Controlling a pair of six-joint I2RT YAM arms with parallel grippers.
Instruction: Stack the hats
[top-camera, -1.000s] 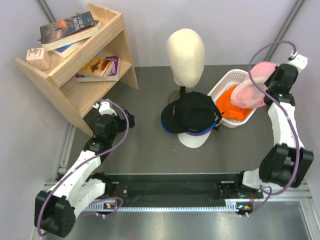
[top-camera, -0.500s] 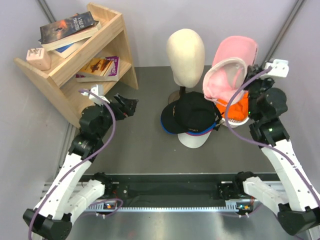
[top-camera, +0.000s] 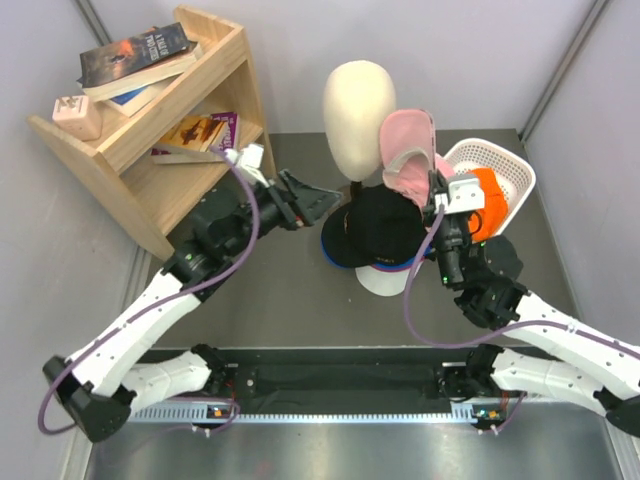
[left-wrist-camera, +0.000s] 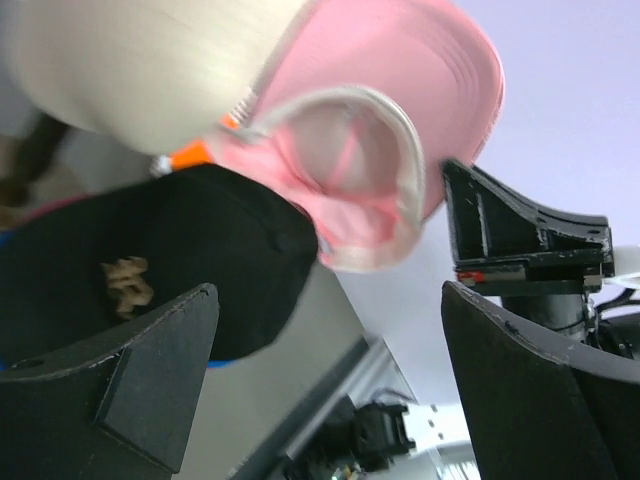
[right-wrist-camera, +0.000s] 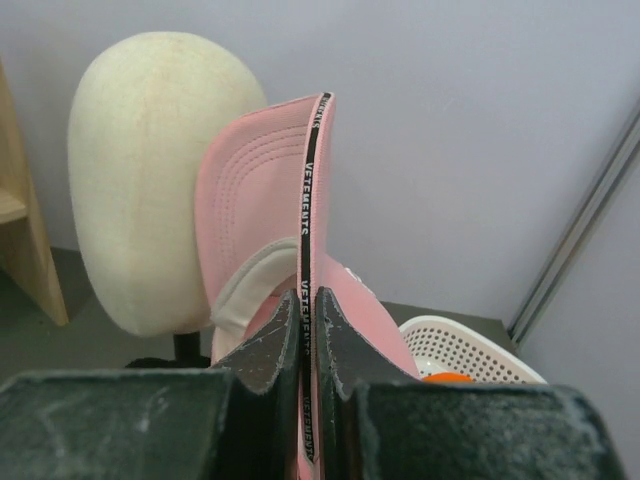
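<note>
The right gripper (right-wrist-camera: 306, 308) has its two fingers pressed tight on the brim of the light pink cap (top-camera: 408, 150) and is pinching it. The pink cap is up in the air, standing on its edge with its open side turned toward the left arm. It hangs just above the pile of hats, between the cream head (top-camera: 358, 110) and the white basket (top-camera: 512, 172). It looks very close to the head, but I cannot tell if they touch. The pile sits in the middle of the grey table (top-camera: 290, 300), in front of the head. The black cap (top-camera: 390, 225) is on top, thin blue and magenta edges peek out under it, and a white brim (top-camera: 385, 282) sticks out at the bottom toward the arms. The orange hat (top-camera: 487, 205) lies in the basket, which stands flat on the right. The left gripper (top-camera: 318, 205) has its fingers spread wide and holds nothing; it floats just beside the left side of the black cap, pointing at the pile. A wooden shelf (top-camera: 150, 150) with some books stands in the far left corner, well apart from the hats.
</note>
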